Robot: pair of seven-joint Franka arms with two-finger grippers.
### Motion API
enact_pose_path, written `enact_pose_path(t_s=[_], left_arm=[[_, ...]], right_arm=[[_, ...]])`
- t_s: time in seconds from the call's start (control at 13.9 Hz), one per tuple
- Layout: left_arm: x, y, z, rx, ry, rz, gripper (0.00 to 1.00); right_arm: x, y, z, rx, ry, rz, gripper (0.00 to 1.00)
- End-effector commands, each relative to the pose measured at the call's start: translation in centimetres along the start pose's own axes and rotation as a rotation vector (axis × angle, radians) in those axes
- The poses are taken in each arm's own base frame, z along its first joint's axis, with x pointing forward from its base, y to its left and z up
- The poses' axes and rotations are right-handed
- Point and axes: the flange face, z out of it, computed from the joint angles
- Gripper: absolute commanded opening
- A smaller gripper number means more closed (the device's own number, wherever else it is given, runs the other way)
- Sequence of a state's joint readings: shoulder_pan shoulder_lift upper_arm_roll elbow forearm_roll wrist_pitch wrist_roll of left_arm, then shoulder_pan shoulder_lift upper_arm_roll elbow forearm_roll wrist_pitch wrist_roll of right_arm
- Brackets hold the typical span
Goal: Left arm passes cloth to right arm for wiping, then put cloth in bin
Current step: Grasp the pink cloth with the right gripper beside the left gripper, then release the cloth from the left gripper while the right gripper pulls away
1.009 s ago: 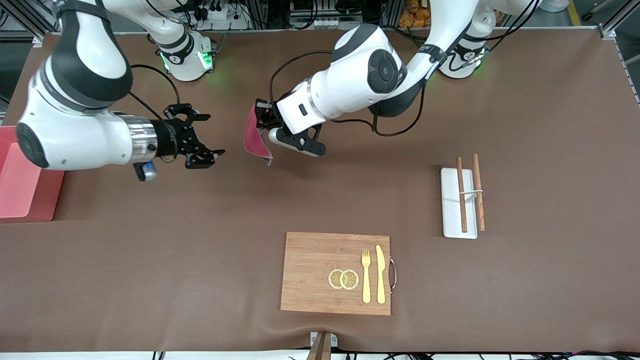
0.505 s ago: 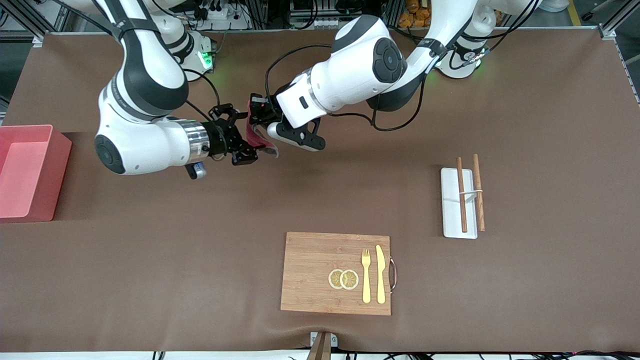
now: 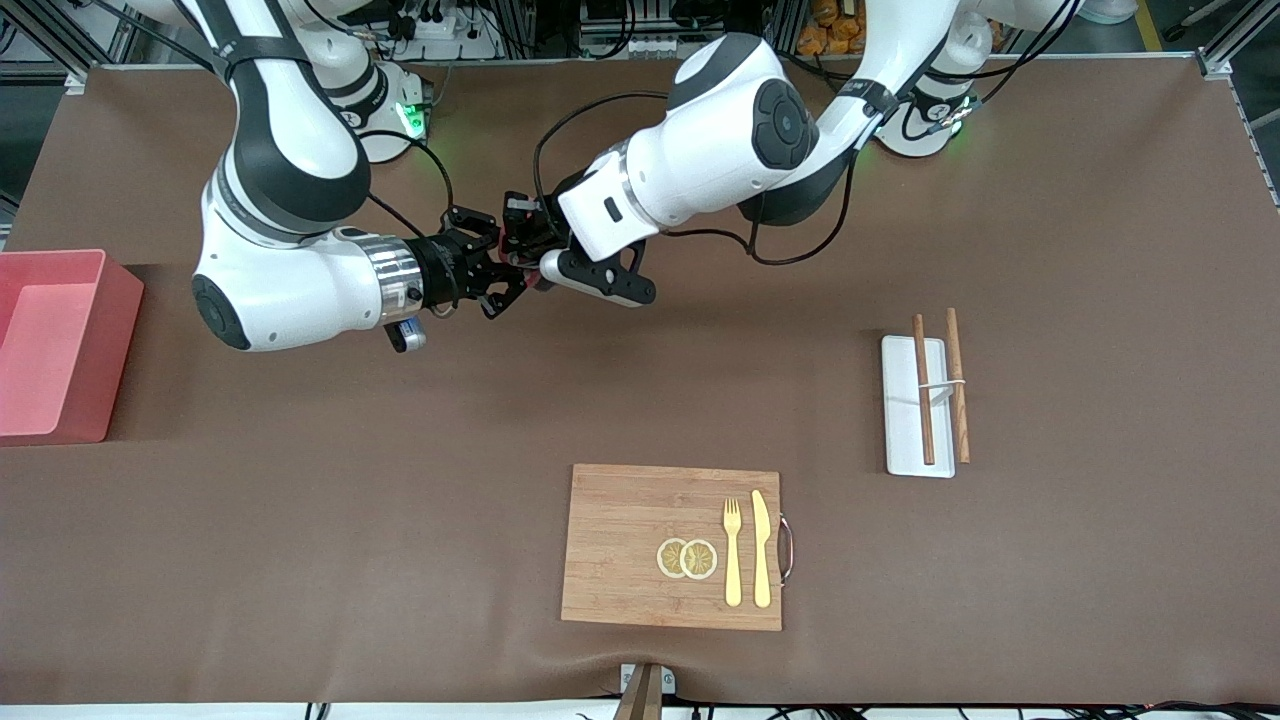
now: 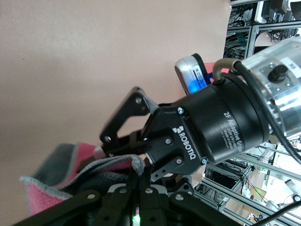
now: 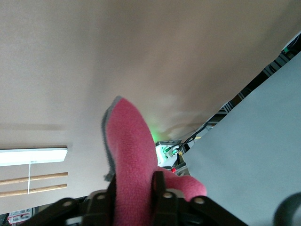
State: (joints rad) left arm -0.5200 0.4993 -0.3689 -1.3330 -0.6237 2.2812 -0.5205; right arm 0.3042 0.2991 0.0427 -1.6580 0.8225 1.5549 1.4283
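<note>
My left gripper point(image 3: 516, 243) and my right gripper point(image 3: 508, 276) meet tip to tip above the table, between the two bases. The crimson cloth is almost hidden between them in the front view. In the left wrist view my left gripper point(image 4: 139, 170) is shut on the cloth's point(image 4: 56, 176) grey-edged rim, and the right gripper's black body point(image 4: 188, 141) is right against it. In the right wrist view my right gripper point(image 5: 134, 190) is closing on the cloth point(image 5: 129, 141), which fills the gap between the fingers. The pink-red bin point(image 3: 112, 345) stands at the right arm's end of the table.
A wooden cutting board point(image 3: 620, 540) with a yellow fork point(image 3: 733, 555), knife point(image 3: 762, 550) and lemon slices point(image 3: 687, 558) lies near the front camera. A white tray point(image 3: 905, 440) with two wooden sticks point(image 3: 922, 390) lies toward the left arm's end.
The right arm swung in from the bin end to the left gripper. Its open fingers went around the hanging cloth and are closing on it. The left gripper has kept its hold.
</note>
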Motion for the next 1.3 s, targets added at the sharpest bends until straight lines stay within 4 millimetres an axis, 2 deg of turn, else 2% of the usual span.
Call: enact_pose_path(t_s=[0.0, 0.14, 0.22, 0.29, 0.43, 0.58, 0.72, 0.86, 1.08, 1.23], left_arm=[[-0.1, 0.4, -0.8, -0.021, 0.007, -0.021, 0.00], [0.1, 0.4, -1.3, -0.020, 0.019, -0.018, 0.00], [0.4, 0.3, -1.8, -0.023, 0.026, -0.023, 0.14], [0.7, 0.2, -2.4, -0.022, 0.038, -0.018, 0.99], [0.1, 1.2, -4.4, -0.025, 0.063, -0.001, 1.00], [2.9, -1.0, -6.8, -0.002, 0.103, -0.026, 1.00], [5.7, -4.4, -9.7, 0.076, 0.101, -0.052, 1.00], [7.4, -7.1, -12.7, 0.180, 0.106, -0.054, 1.00], [9.1, -11.1, -17.6, 0.374, 0.132, -0.051, 1.00], [9.4, -13.3, -21.3, 0.480, 0.132, -0.072, 1.00]], right_arm=[[0.4, 0.1, -0.5, -0.003, -0.025, 0.015, 0.00], [1.3, 0.0, -1.2, 0.006, -0.024, -0.002, 0.00], [1.4, 0.0, -1.3, 0.007, -0.020, -0.020, 0.00], [1.4, 0.0, -1.3, 0.008, -0.017, -0.036, 0.00], [0.9, -0.2, -0.3, -0.001, 0.040, -0.120, 0.00], [1.3, -0.5, 0.0, 0.011, 0.106, -0.168, 0.00], [2.4, -0.8, -0.3, 0.017, 0.206, -0.267, 0.00], [4.0, -2.0, 1.1, 0.000, 0.314, -0.323, 0.00], [8.1, -2.7, 3.8, 0.014, 0.433, -0.392, 0.00], [12.5, -3.6, 5.5, 0.036, 0.464, -0.463, 0.00]])
